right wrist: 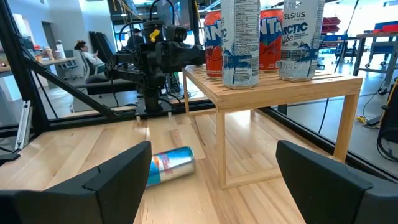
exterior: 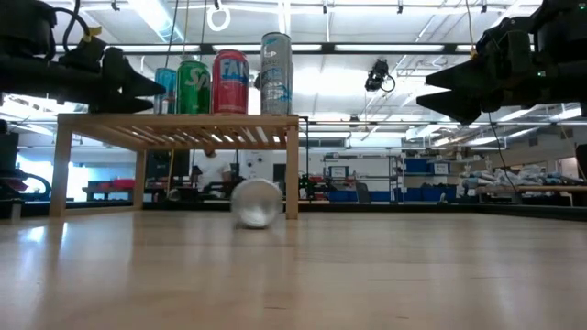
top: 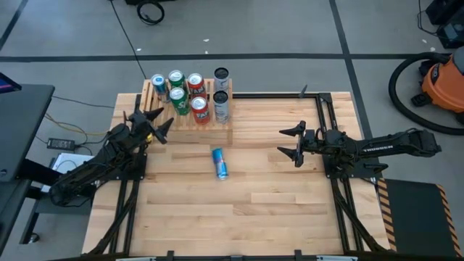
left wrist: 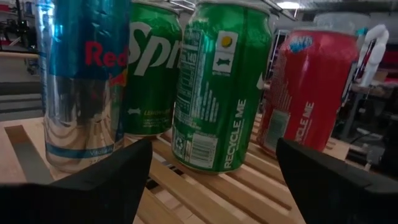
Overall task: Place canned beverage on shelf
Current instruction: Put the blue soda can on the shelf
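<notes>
So there's one blue can [top: 220, 163] lying on its side out on the table [top: 275, 217], just in front of the shelf [top: 217, 135], which already has seven cans standing on it, spread across to the right end. The left gripper [top: 155, 123] hangs right at the shelf's left end with its jaws open and empty, basically staring at the green cans [left wrist: 217, 87]. The right gripper [top: 295, 145] hovers off to the can's right, also open, nothing in it, and it looks like the better pick for the grab. Since the can is lying down, it will probably roll if nudged, so the fingers should straddle its round body square-on and close gently. Then tip it upright and set it on the bare slats at the front left, clear of the silver cans [right wrist: 261, 37].
</notes>
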Tool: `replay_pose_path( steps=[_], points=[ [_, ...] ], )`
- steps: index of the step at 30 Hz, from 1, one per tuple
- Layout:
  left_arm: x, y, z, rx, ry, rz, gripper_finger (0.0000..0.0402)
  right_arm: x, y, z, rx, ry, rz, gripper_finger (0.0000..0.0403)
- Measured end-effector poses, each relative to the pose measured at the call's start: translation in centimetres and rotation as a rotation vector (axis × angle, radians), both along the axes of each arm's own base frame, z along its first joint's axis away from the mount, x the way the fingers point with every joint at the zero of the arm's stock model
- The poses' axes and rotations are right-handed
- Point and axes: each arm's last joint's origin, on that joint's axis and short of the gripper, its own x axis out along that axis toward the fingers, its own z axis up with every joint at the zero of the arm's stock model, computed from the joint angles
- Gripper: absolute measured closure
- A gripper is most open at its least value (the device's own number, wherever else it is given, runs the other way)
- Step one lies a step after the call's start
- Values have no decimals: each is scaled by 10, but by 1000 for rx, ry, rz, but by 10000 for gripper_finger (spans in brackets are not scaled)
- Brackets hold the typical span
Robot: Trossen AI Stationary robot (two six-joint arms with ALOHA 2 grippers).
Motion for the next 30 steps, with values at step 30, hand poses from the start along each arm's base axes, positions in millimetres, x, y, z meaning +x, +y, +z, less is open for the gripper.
replay_pose_path(
  steps=[30],
  points=[
    [0, 0, -4, -35, 32, -4, 53, -7, -3, 32, 137, -377, -64, 48]
  ],
)
